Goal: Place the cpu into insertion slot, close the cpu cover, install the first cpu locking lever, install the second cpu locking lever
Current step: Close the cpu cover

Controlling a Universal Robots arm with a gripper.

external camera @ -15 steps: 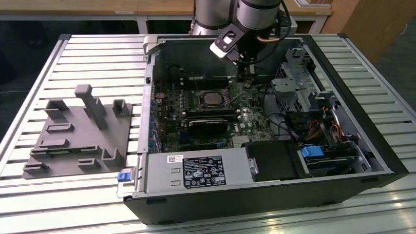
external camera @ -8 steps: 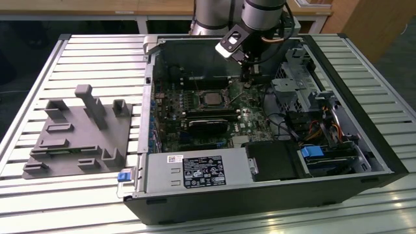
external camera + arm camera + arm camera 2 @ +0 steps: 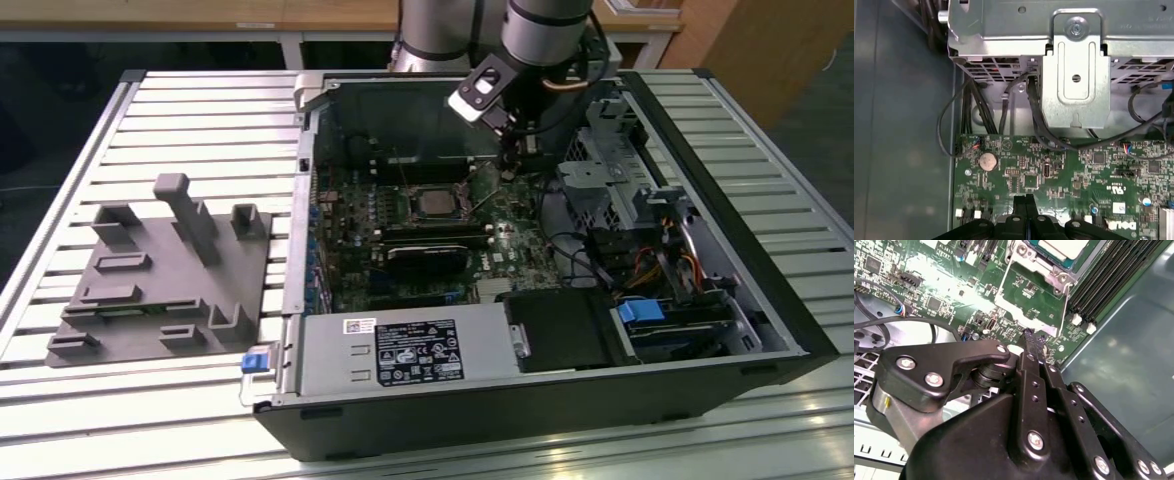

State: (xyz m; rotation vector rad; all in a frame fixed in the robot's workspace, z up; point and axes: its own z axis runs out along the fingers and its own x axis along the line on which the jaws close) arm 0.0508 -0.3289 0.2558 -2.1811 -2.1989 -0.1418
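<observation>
While poised low inside the open computer case (image 3: 534, 425), grips nothing visible: gripper (image 3: 1032, 337) pinched narrow, fingers (image 3: 1026, 370) pressed together, tips touching or just beside the cpu cover (image 3: 1002, 292), seemingly standing open; probably narrowed so as to push thin metal rather than grasp. Already seated in the insertion slot (image 3: 411, 203), the cpu (image 3: 435, 204), at eight o'clock from the gripper in the exterior view. Beneath the case, a slatted metal table (image 3: 134, 120); at nine o'clock of the case, a grey fixture (image 3: 160, 270); toward twelve, wooden furniture (image 3: 747, 40).
</observation>
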